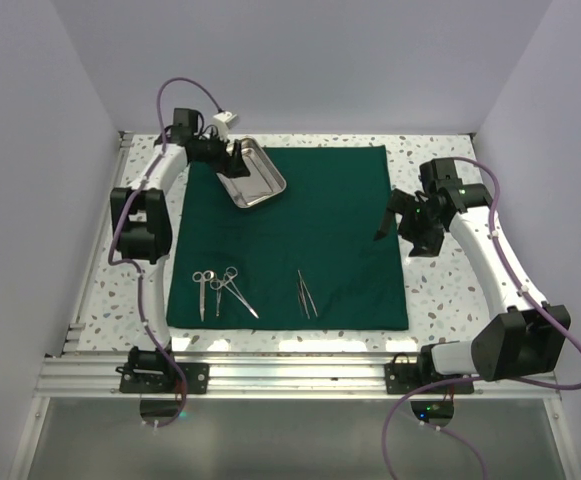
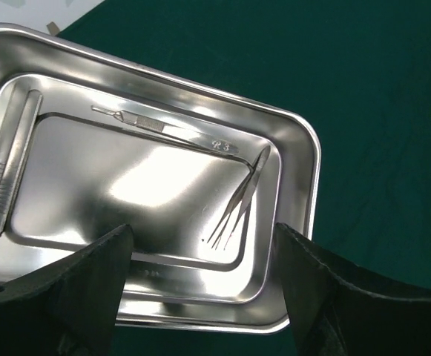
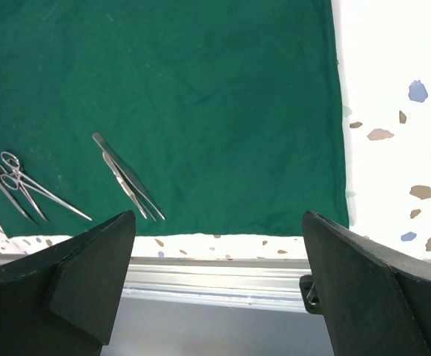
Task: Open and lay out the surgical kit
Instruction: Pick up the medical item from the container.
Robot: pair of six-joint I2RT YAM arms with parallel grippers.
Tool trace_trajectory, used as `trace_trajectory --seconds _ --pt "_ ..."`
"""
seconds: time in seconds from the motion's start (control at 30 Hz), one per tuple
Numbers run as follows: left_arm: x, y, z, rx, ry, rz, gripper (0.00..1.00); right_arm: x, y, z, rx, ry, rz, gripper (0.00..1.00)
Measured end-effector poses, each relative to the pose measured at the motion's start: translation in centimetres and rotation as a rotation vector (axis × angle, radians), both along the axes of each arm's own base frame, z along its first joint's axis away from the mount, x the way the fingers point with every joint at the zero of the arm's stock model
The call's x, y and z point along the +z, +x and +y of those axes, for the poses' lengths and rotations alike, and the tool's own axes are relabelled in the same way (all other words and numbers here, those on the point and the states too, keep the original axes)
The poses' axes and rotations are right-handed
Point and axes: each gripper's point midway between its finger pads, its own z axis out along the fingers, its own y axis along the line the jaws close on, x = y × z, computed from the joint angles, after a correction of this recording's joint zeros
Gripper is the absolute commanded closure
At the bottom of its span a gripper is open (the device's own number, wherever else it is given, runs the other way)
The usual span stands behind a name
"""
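- Plainly, "R3" is read on the steel tray [image 2: 305, 150] at the far-left corner of the green cloth [image 1: 320, 220].
- Two ring-handled instruments [image 1: 219, 291] and two tweezers [image 1: 305, 293] are counted on the cloth.
- Left gripper [image 2: 202, 231] and right gripper [image 3: 219, 216] are spread wide, empty.

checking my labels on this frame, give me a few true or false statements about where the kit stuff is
1. The green cloth lies spread out flat. True.
2. The steel tray is at the cloth's near right corner. False: it is at the far left corner.
3. The ring-handled instruments lie on the cloth by its near left corner. True.
4. The right jaws are shut on the tweezers. False: they stand open and empty, and the tweezers lie on the cloth.
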Motion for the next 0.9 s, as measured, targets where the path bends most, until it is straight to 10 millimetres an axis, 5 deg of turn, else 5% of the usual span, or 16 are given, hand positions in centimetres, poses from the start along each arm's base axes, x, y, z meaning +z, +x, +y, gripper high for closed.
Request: trace_trajectory --seconds 0.4,0.67,0.9 --pt "-4.0 -2.5 -3.6 -0.085 0.158 0.008 0.34 -0.1 0.0 0.0 -0.002 0.001 0.003 0.02" --pt "-7.4 -3.5 -2.7 -0.058 0.326 0.023 0.34 -0.8 -0.5 -0.1 -0.002 -0.002 0.026 0.01" --pt "-7.7 -3.1 -3.1 -0.045 0.392 -0.008 0.39 -0.9 -0.7 -0.1 -0.001 -0.001 0.034 0.01"
